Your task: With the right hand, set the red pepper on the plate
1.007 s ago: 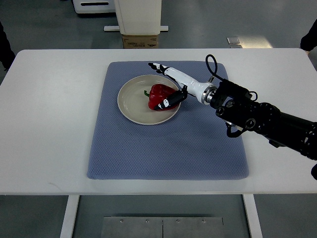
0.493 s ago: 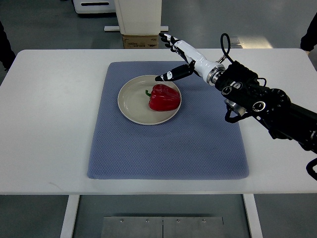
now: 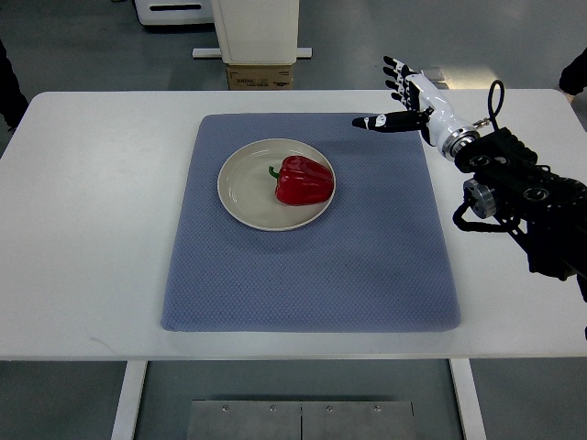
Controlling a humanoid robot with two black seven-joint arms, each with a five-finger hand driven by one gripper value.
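The right arm (image 3: pixel 527 197) runs out of the picture at the right edge, its upper length unseen, while the counter (image 3: pixel 92 229) loses both near corners to the left and right edges and its legs to the bottom edge. Beyond the counter, a white cabinet (image 3: pixel 255 27) is cropped at the top edge, and the print on the cardboard box (image 3: pixel 260 77) beneath it is too small to read. The red pepper (image 3: pixel 303 181) covers part of the plate (image 3: pixel 243 188), and dark shapes at the left and right edges are too cropped to identify.
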